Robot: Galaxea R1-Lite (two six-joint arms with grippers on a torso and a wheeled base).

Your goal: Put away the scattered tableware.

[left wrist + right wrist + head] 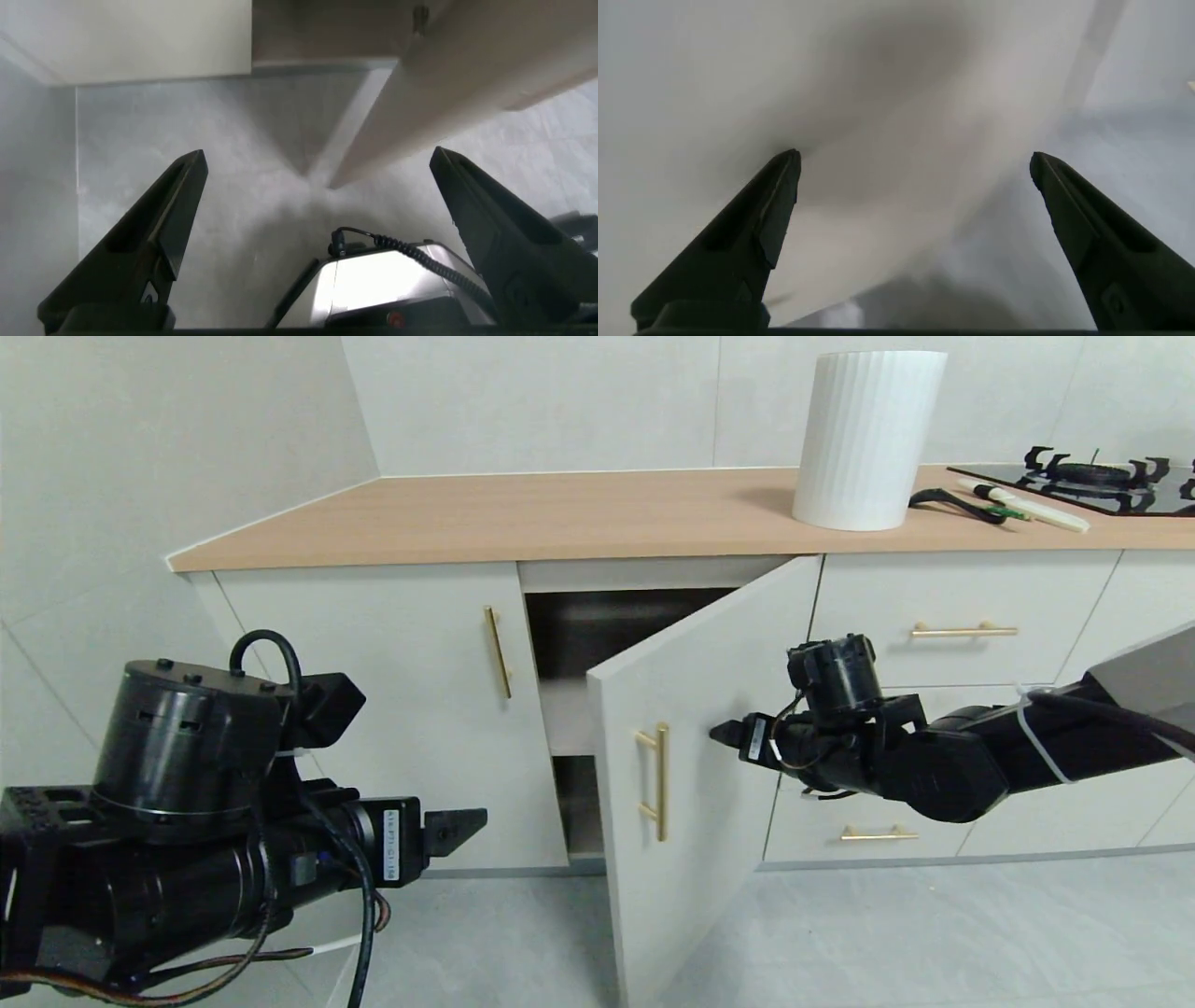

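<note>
While the right-hand cupboard door (691, 756) stands swung open toward the robot, the right tool (726, 735) sits level in front of the door's outer face, near the brass door handle (658, 782) and apart from it. Its fingers (771, 215) are spread wide and nothing is gripped between them; in the right wrist view the pale door face lies across the gap. The left tool (456, 828) is low on the robot's left, in front of the closed left cupboard door (411, 709) and well apart from the open door. Its fingers (168, 224) are likewise spread wide and hold nothing; the grey floor (234, 187) shows between them. The tableware (1004, 509) lies on the wooden table (523, 513), toward its right end, between the white ribbed container (866, 439) and the black gas hob (1102, 485). It consists of a black-handled utensil (952, 504) just beside the container's base and a white-handled utensil (1036, 511) with a green part, lying beside it on the hob side; the exact type of each cannot be told. Behind the open door, the cupboard interior shows one shelf (565, 714). Drawers (962, 616) with brass handles sit to the right of the opening.
</note>
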